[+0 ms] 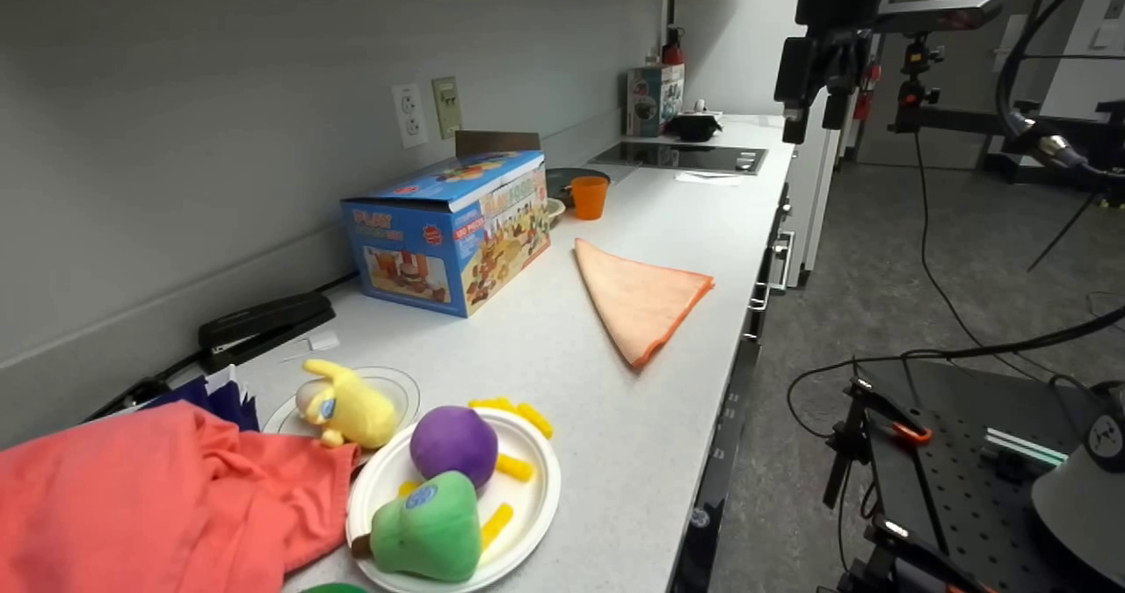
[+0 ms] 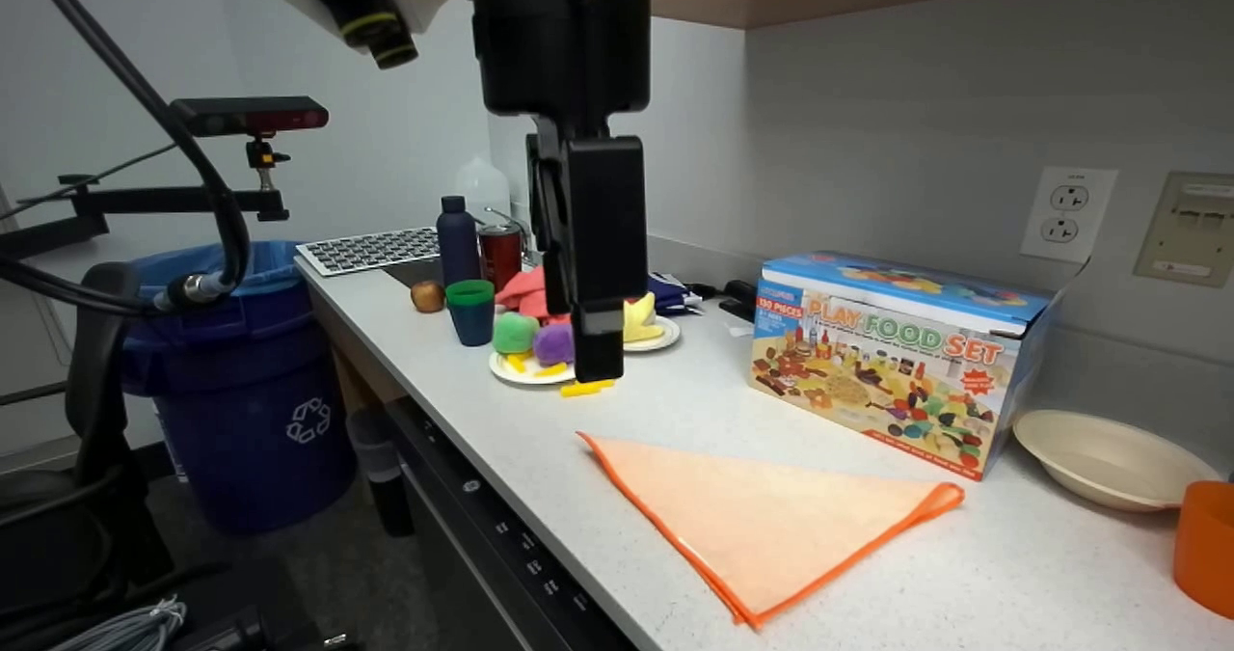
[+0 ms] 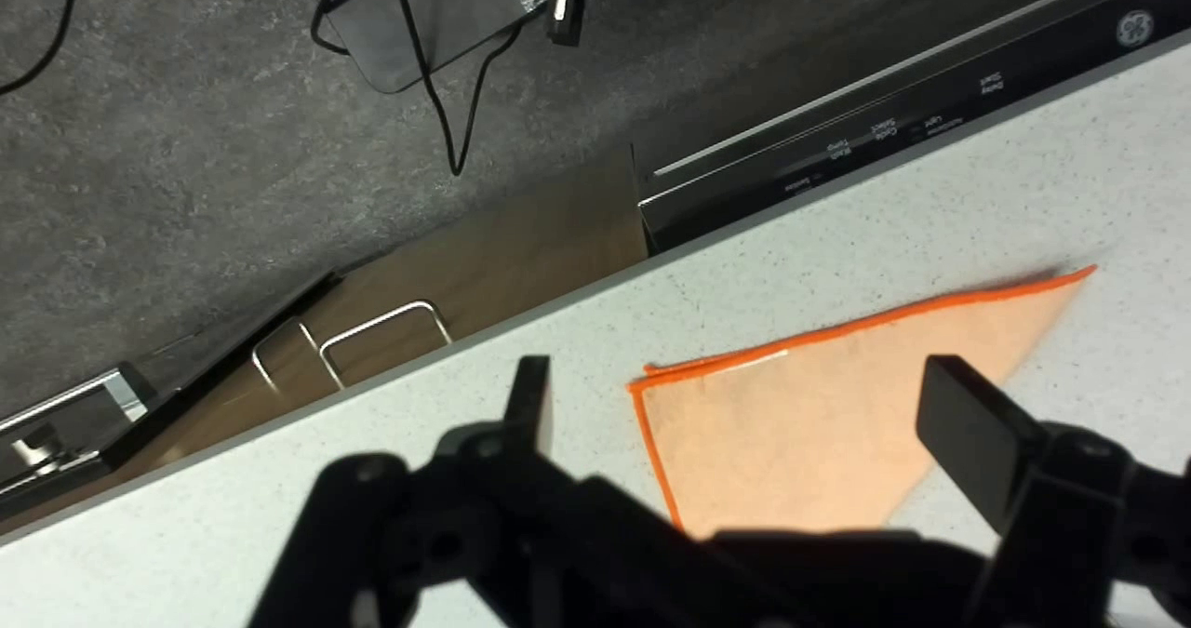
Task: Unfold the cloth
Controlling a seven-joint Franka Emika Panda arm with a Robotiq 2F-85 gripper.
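In the wrist view we see two black fingers (image 3: 972, 442) spread wide apart, with nothing gripped between them. Below them, on a pale bench (image 3: 205, 526), lies the cloth (image 3: 805, 428), peach with an orange hem (image 3: 865, 324); in that view it shows between the fingers and runs behind the right-hand one. In both exterior views the fingers hang well above it, touching nothing. It lies flat in a triangle, so we take it to be folded once, corner to corner. We judge it thin, light and limp, with little to break; it should droop wherever it is lifted and may skid along the smooth bench if pushed. The best hold, we think, is the square corner (image 3: 659, 399) between the fingers, closer to the left-hand one in the wrist view, where two hem lines sit slightly offset. We would lightly pinch only the upper layer there, since catching both would lift the cloth without unfolding it.
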